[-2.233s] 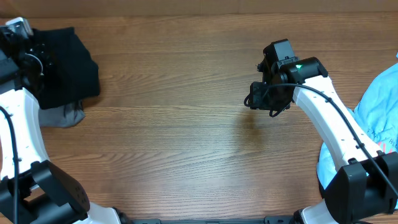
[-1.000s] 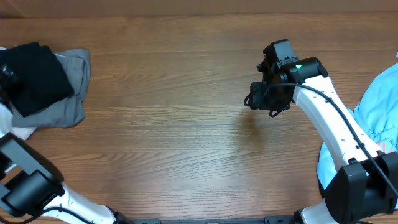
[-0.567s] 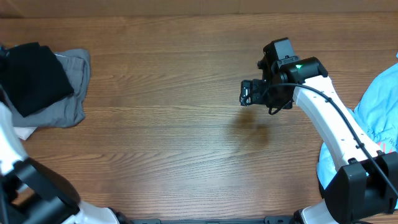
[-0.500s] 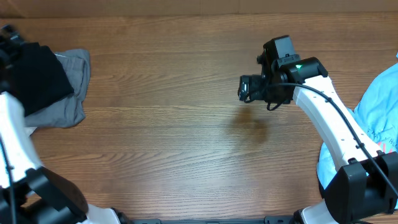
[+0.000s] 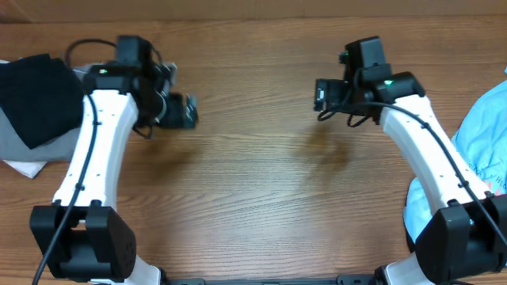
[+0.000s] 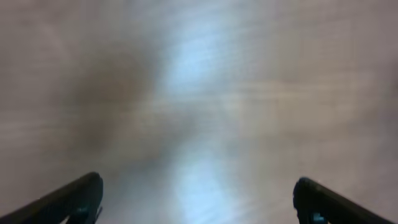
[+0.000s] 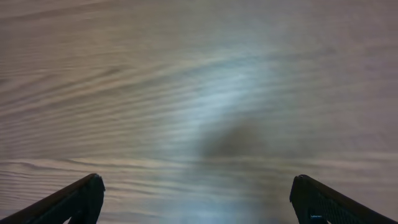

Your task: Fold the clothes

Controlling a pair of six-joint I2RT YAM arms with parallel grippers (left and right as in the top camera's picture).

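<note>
- Wooden tabletop point(image 5: 253, 198) with a brown grain fills the space under and between both arms.
- Left end effector point(image 5: 184, 112) hangs over bare wood. In its wrist view, its end effector point(image 6: 196, 183) has two dark fingers point(image 6: 74, 196) spread wide with nothing between them. That view is blurred.
- Right end effector point(image 5: 321, 95) is also over bare wood, well apart from the left one. Its wrist view shows the end effector point(image 7: 196, 180) fully spread and empty, with only wood grain and a soft shadow below.
- Black shirt point(image 5: 36, 95) lies folded well off to the left of the left end effector, at the tabletop's left edge.
- Grey garment point(image 5: 9, 146) sits under the black shirt, and a white cloth corner point(image 5: 24, 168) pokes out beneath both.
- Light blue T-shirt point(image 5: 483, 134) lies well off to the right of the right end effector, running past the tabletop's right edge and partly hidden by the right arm.
</note>
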